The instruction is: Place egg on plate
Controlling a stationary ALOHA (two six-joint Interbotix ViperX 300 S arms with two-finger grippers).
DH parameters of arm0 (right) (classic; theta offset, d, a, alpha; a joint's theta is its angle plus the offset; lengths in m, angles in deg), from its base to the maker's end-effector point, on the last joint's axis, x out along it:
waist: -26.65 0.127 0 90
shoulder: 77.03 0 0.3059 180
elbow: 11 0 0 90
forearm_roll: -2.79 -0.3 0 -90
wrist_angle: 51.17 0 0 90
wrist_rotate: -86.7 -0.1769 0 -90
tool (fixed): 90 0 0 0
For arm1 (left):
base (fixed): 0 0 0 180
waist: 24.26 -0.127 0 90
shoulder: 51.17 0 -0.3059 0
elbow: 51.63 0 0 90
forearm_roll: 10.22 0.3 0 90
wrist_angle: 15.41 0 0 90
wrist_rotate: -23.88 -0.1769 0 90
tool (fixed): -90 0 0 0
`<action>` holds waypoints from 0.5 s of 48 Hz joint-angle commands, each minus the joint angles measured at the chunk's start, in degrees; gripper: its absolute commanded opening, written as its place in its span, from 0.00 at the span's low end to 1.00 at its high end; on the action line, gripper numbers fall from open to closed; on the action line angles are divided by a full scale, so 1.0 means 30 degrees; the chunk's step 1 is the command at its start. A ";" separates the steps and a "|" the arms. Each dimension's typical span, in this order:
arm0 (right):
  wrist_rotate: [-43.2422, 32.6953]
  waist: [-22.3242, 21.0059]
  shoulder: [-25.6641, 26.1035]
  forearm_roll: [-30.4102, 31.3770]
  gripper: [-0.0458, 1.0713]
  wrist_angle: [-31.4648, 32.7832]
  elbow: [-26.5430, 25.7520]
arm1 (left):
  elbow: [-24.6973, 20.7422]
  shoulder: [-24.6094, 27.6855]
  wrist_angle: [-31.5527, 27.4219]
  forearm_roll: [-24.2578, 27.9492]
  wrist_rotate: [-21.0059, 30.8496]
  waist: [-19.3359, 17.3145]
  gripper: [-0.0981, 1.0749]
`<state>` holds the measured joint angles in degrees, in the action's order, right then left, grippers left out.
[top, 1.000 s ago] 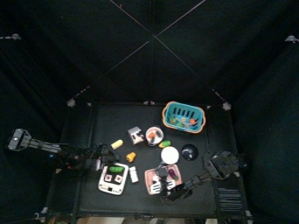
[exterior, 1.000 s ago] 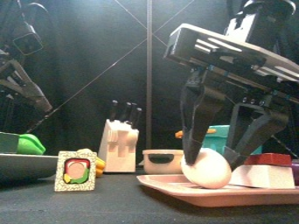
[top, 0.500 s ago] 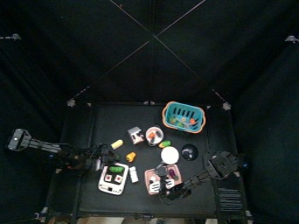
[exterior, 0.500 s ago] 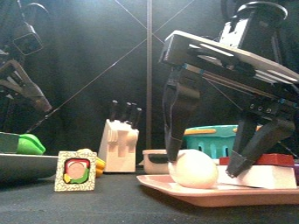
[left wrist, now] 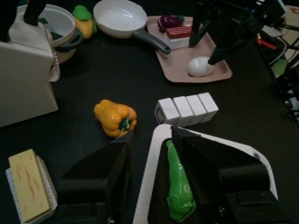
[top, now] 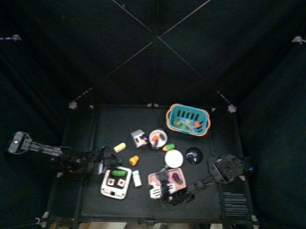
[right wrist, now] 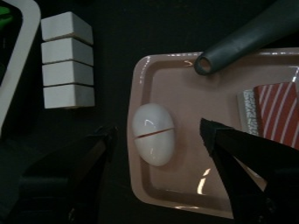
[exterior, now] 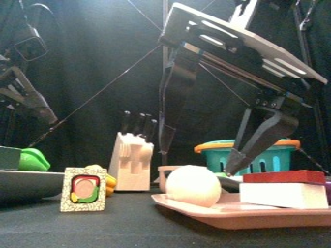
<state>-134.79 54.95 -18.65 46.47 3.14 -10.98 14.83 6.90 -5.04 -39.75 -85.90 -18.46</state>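
Egg [exterior: 192,186]: white, lying on its side on the plate's left part — free of both jaws, touching neither.
Plate [exterior: 207,210]: pink, squarish, at the table's near right; a red-and-white block [exterior: 287,187] sits on its right part, well clear of the egg.
Right gripper [right wrist: 156,144]: jaws spread as wide as they go, holding nothing; in the front view it hangs above the plate, the jaws straddling the air over the egg.
Row of white blocks: at the near left, a red-and-green picture on its end face.
Left gripper [left wrist: 173,175]: at the table's left, over a white tray [left wrist: 149,180] with a green pod [left wrist: 177,184] in it — whether its jaws are open or closed I cannot tell.
Yellow pepper [left wrist: 114,117]: beside the row of white blocks [left wrist: 187,109], between the left arm and the plate.
Knife block [exterior: 131,158]: white, with dark handles, behind the row of white blocks.
Teal basket [top: 188,116]: at the table's far right, well beyond the plate.
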 commanded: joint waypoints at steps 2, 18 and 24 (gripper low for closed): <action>0.0088 -0.0059 0.0908 0.0205 0.96 0.0059 -0.0469 | -0.0410 0.0029 0.0059 0.0029 0.0029 0.0000 0.76; 0.0234 0.0000 0.1201 0.0527 0.96 0.0322 -0.0381 | -0.0410 0.0029 0.0088 0.0029 0.0029 -0.0029 0.76; 0.0264 -0.0029 0.1230 0.0527 0.96 0.0322 -0.0205 | -0.0381 0.0029 0.0088 0.0029 0.0029 -0.0029 0.76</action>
<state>-134.17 55.04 -18.03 47.79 3.84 -11.24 14.83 6.90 -5.04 -39.75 -85.90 -18.46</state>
